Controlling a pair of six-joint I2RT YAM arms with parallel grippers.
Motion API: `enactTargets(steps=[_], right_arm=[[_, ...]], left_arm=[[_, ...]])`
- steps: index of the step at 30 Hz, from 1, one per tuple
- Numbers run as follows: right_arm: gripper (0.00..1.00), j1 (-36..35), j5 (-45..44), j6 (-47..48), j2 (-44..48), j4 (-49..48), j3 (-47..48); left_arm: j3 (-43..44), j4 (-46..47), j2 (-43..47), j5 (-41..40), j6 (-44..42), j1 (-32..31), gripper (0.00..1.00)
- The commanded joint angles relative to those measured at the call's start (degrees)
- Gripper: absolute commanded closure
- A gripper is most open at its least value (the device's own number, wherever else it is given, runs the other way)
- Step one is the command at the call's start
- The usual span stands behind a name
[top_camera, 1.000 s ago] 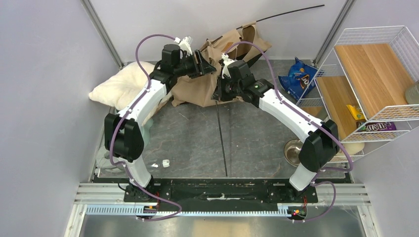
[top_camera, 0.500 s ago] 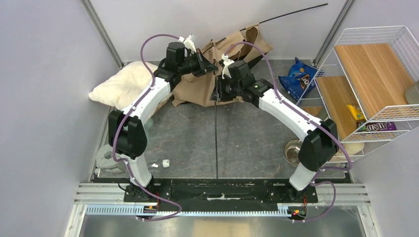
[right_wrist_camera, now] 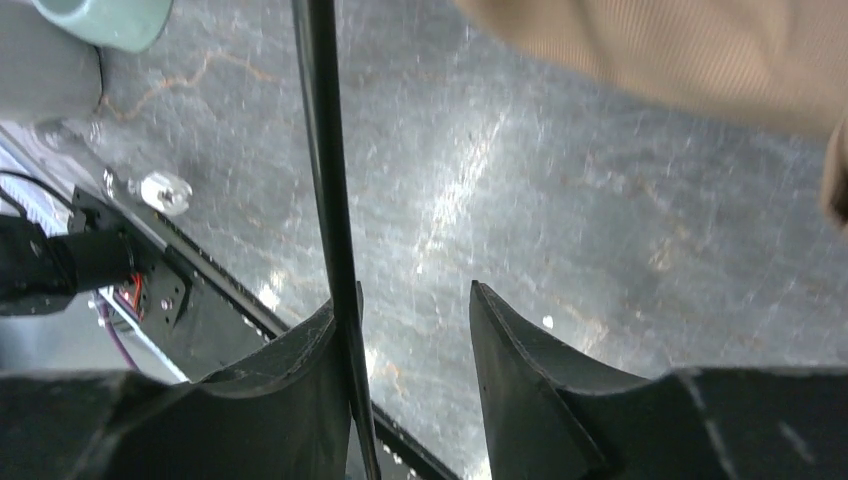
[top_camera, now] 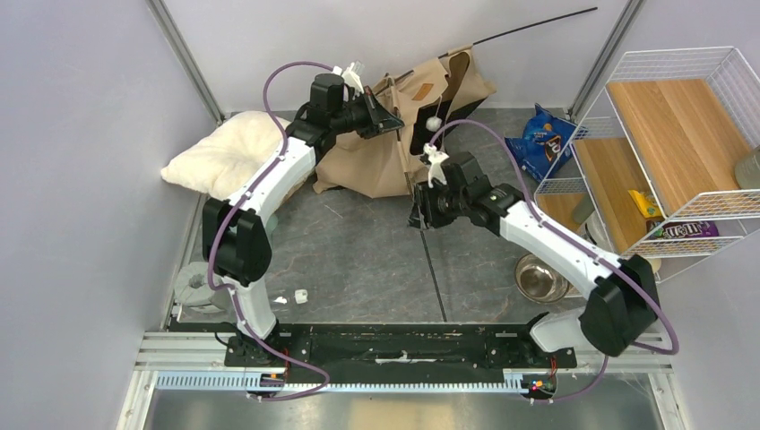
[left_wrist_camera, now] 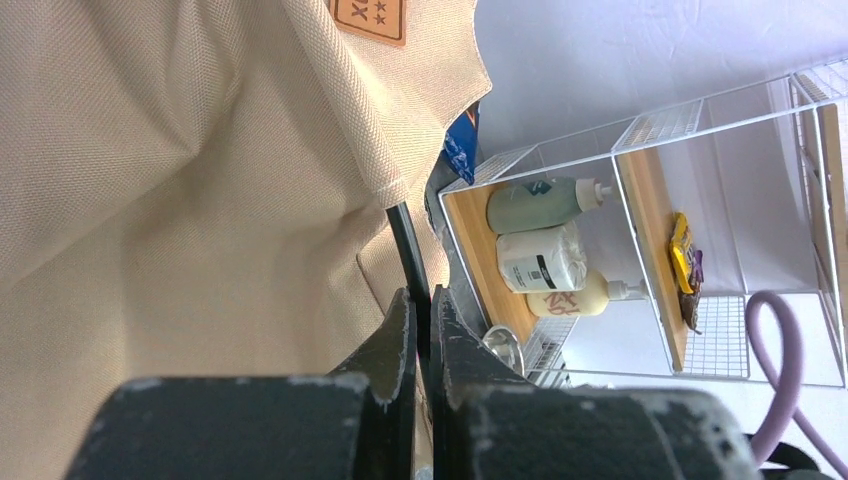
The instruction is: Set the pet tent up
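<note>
Since a second back, the right arm has pulled away from the pet tent (top_camera: 394, 152) toward the bench's (top_camera: 358, 260) right side and its jaws have parted. The left end effector (top_camera: 394, 119) has gone from open to closed. The tent's peak stands about where it was, and 1 white pompom (top_camera: 434, 121) now hangs clear.

Left end effector: pinched fully shut on 1 thin black pole (left_wrist_camera: 405, 235), right where it leaves the tan fabric.

Right end effector (right_wrist_camera: 405, 320): about half open, gripping nothing. The same pole (right_wrist_camera: 325, 180) runs along the inner face of one finger (right_wrist_camera: 300, 370) and lies slanted on the bench toward the near edge.

Tent: crumpled, at the middle of the far edge, with 1 brown label (left_wrist_camera: 368, 12).

Other counts:
- 1 pole tip (top_camera: 529, 25) jutting past the tent top
- 1 pillow (top_camera: 220, 154) at the far-left corner
- 1 blue snack bag (top_camera: 540, 141)
- 1 steel bowl (top_camera: 538, 276)
- 1 wire rack (top_camera: 672, 125) at the right edge, holding 3 containers (left_wrist_camera: 540, 262) on one shelf
</note>
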State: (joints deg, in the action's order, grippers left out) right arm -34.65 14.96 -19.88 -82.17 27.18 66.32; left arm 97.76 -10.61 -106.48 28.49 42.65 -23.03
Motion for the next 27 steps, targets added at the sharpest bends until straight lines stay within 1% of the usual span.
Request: enactTargets(steps=[1,5,10,21,22,25,27], right_arm=[[0.49,-0.6,1.7,1.6,6.6,3.7,-6.3],[0.5,-0.9,2.2,1.2,10.8,6.2,-10.0],[0.58,-0.8,2.5,0.7,16.2,8.7,-12.7],[0.67,-0.9,4.6,1.2,20.8,13.8,-15.9],[0.7,-0.8,4.8,1.4,20.9,14.0,-16.1],[0.82,-0.8,4.9,1.8,20.8,14.3,-16.6],[0.92,-0.9,4.7,1.7,20.7,13.8,-16.6]], left_arm=[[4.1,7.5,-1.2,-6.6,-1.7,1.2,0.98],[4.4,7.3,-1.5,-7.1,-2.1,1.3,0.98],[5.0,6.4,-2.0,-7.8,-2.9,1.3,0.98],[6.9,5.3,-3.2,-8.6,-3.3,1.3,0.98],[7.2,5.2,-3.3,-8.6,-3.2,1.3,0.98],[7.7,5.2,-3.6,-8.6,-3.1,1.3,0.98],[8.0,5.2,-3.8,-8.4,-3.1,1.2,0.98]])
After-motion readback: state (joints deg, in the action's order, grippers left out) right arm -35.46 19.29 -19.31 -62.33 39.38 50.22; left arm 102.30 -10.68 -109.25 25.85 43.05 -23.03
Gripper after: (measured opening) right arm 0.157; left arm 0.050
